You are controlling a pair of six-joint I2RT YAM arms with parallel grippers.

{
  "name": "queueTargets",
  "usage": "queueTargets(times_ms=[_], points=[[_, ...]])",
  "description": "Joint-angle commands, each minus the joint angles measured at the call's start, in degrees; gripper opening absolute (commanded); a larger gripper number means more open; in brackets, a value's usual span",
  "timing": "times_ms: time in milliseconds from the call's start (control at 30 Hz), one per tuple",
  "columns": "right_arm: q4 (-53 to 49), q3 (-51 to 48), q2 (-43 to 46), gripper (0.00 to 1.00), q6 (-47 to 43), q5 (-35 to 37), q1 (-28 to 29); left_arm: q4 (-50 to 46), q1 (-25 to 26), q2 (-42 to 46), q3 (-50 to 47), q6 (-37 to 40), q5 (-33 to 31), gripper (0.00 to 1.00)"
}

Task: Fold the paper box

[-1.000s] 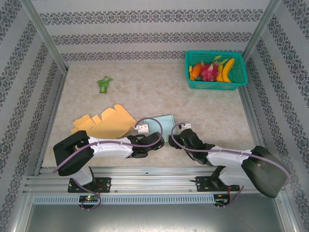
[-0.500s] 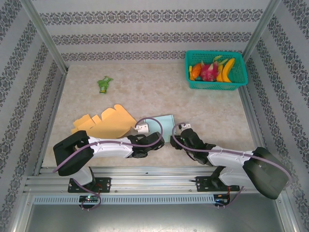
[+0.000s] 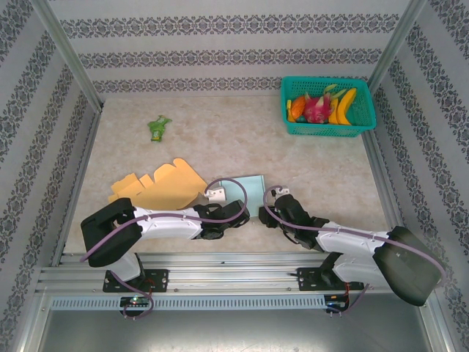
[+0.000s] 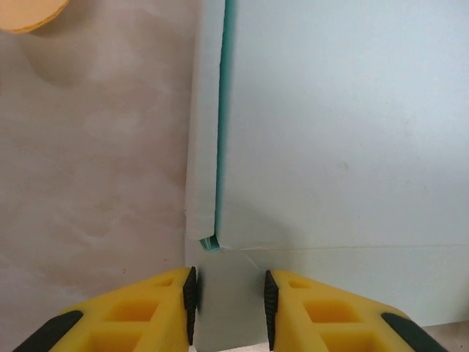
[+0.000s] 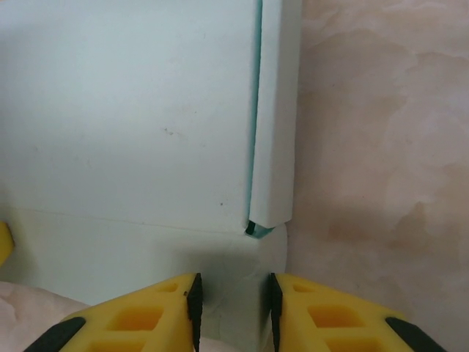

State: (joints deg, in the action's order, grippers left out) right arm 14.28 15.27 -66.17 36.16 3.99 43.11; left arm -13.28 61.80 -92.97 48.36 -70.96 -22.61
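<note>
In the top view, the near edge of the paper box [image 3: 248, 187] is covered by both wrists, so we cannot see the fingertips touch it. Through the wrist cameras each pair of yellow fingers is cut off by the bottom of the picture. We cannot tell whether either pair pinches the sheet or just sits over it.

The box is a flat, pale blue-green sheet lying on the table [image 3: 242, 139] near the front, just right of the orange cardboard pieces [image 3: 165, 187]. Its left side flap is folded over the main panel [image 4: 344, 132], with a darker teal edge along the fold. The right side flap is folded in the same way [image 5: 124, 110]. A crease runs across near the front, and a narrow front flap lies beyond it.

Both arms stretch low and inward, with wrists close together. The left gripper [image 3: 236, 213] sits at the near left corner, its jaws narrowly apart with the front flap showing in the gap [image 4: 229, 293]. The right gripper [image 3: 270, 213] sits at the near right corner, also with a narrow gap [image 5: 233, 301].
</note>
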Motion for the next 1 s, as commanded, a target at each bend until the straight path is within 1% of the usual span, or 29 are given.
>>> queueTargets(times_ms=[0, 200, 233, 267, 300, 333, 400, 433, 567, 633, 833, 967], points=[[0.79, 1.26, 1.35, 0.31, 0.95, -1.31, -0.16, -0.71, 0.36, 0.35, 1.68, 0.26, -1.19, 0.39], [0.97, 0.55, 1.31, 0.31, 0.76, -0.21, -0.32, -0.44, -0.34, 2.68, 0.79, -0.26, -1.88, 0.55], [0.98, 0.56, 1.18, 0.31, 0.76, -0.14, -0.39, -0.68, -0.45, 2.98, 0.92, -0.32, -2.44, 0.59], [1.1, 0.55, 1.05, 0.31, 0.75, -0.15, -0.35, -1.22, -0.61, 3.1, 1.13, -0.58, -3.0, 0.66], [1.18, 0.6, 0.95, 0.31, 0.77, -0.18, -0.4, -1.8, -0.91, 3.14, 1.41, -0.58, -3.27, 0.76], [1.26, 0.56, 0.87, 0.31, 0.82, -0.2, -0.33, -2.52, -1.21, 3.14, 1.59, -1.17, -3.58, 0.91], [1.21, 0.56, 0.78, 0.31, 0.67, -0.31, -0.4, -2.14, -2.08, 3.12, 1.58, -1.2, -3.2, 0.95], [1.22, 0.55, 0.78, 0.31, 0.58, -0.42, -0.36, -1.86, -2.54, 3.12, 1.4, -1.41, -2.8, 1.0], [1.49, 0.54, 0.51, 0.31, 0.34, -0.43, -0.4, 1.1, -4.61, 2.61, 1.26, -1.36, 1.32, 1.0], [1.66, 0.55, 0.35, 0.31, 0.38, -0.43, -0.38, 1.38, -4.87, 2.21, 2.05, -1.88, 2.38, 1.0], [1.99, 0.39, -0.18, 0.31, 0.22, -0.39, -0.35, -5.01, -5.19, -0.13, 8.11, -4.26, 1.73, 1.0], [2.05, 0.29, 0.07, 0.31, 0.06, -0.42, -0.39, -6.32, -6.28, -2.47, 10.07, -4.8, 2.66, 1.0]])
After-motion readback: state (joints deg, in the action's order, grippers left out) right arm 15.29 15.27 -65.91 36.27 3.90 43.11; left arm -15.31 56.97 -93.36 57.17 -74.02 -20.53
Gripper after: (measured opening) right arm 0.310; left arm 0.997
